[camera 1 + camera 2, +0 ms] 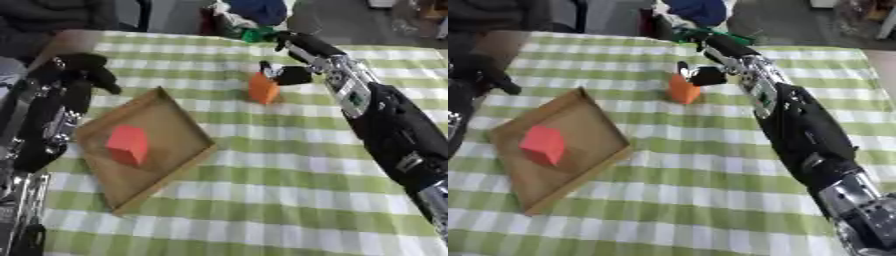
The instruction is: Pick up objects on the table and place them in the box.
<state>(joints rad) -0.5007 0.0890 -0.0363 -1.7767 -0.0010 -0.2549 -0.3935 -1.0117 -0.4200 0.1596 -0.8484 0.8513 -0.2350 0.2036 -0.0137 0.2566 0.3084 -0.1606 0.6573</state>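
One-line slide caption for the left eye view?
Right hand at an orange block; red block lies in the wooden box.

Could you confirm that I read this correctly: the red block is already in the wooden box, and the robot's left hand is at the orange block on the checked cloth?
Not quite: it is the right hand that is at the orange block, as the left eye view shows. The left hand is off by the table's left edge. The rest holds: the red block lies in the wooden box.
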